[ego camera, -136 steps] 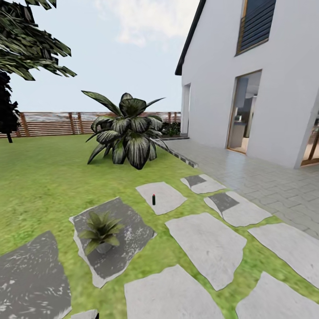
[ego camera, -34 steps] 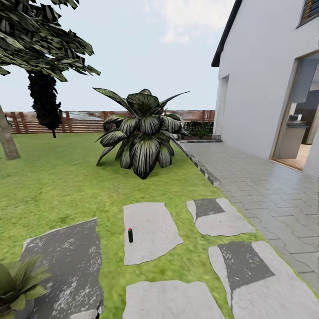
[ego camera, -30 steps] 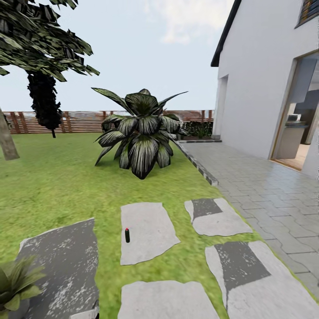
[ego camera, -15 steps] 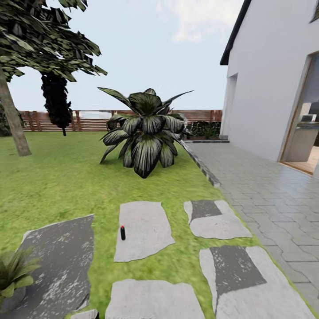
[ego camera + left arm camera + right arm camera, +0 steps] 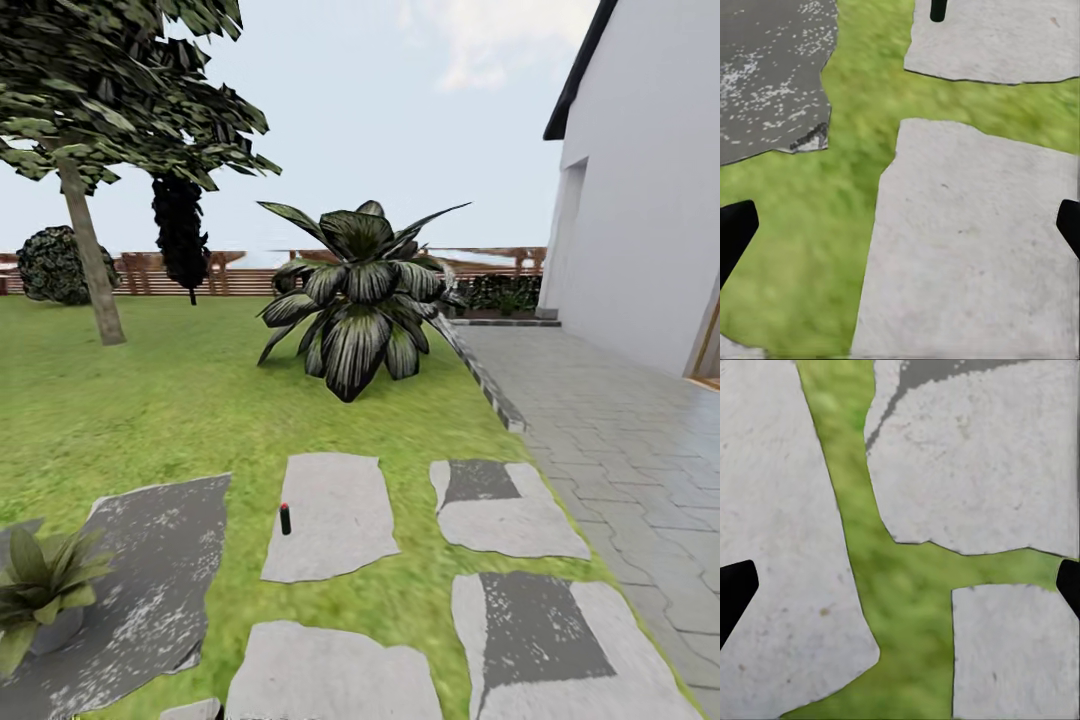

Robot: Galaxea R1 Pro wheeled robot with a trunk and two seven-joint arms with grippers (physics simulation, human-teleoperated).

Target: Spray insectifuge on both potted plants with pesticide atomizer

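Approaching the pesticide atomizer (image 5: 285,518) is your step now: it stands upright at the left edge of a pale stone slab (image 5: 330,515), one potted plant (image 5: 40,590) nearby. Both grippers' fingers are spread, holding nothing. Roll nearer, then lower one arm.

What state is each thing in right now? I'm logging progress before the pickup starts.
pesticide atomizer: upright on the left edge of a pale stone slab, not held.
potted plant: upright in its grey pot on a dark slab, at the head view's lower left.
left gripper: open, empty, above slab and grass.
right gripper: open, empty, above slabs.
large dark-leaved bush: standing on the lawn.
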